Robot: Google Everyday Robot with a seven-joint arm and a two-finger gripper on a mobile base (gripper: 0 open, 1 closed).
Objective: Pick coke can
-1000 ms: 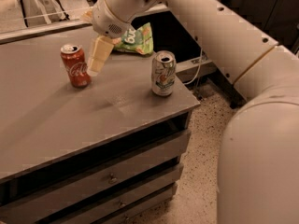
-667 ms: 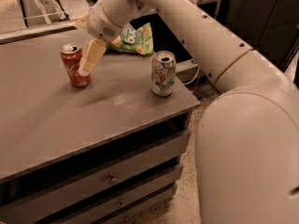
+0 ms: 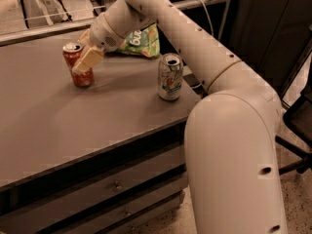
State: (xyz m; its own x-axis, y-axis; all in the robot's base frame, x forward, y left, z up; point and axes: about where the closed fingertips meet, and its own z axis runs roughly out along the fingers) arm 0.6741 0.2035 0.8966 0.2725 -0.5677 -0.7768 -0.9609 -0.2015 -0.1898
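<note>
Camera view: compared with the frame 0.7 s earlier, the gripper [image 3: 84, 65] has moved left. It stood just beside the right flank of the coke can [image 3: 75, 67]; it now overlaps the can's right front side. Whether the jaws enclose the can or lie beside it cannot be told; they stand about half open. The coke can has shifted slightly back; the white-and-green can [image 3: 170, 77] stands where it stood before. The arm's large cream link [image 3: 234, 169] now fills more of the lower right.

Foreground:
- The cream link rises from the bottom edge, in front of the bench's right corner.
- The bench front carries three closed drawers [image 3: 114, 184], one above the other, each with a small central knob.

Bench top:
- The bench [image 3: 63, 130] has a flat, grey-brown top.
- The white-and-green can stands upright near the right front corner, silver top showing; its contents are not visible.
- The coke can stands upright further back and to the left, well apart from the other can. It is red with a silver top; its contents are not visible.
- The gripper reaches the coke can from the right, at the end of the arm's wrist.
- A green-and-white snack bag [image 3: 144, 40] lies behind the wrist, near the far right edge.

Room:
- A speckled floor [image 3: 292, 194] shows at lower right.
- A black chair frame [image 3: 297, 111] stands at the right edge.
- Dark panels stand beyond the bench.
- White cables [image 3: 44, 4] hang at the upper left.
</note>
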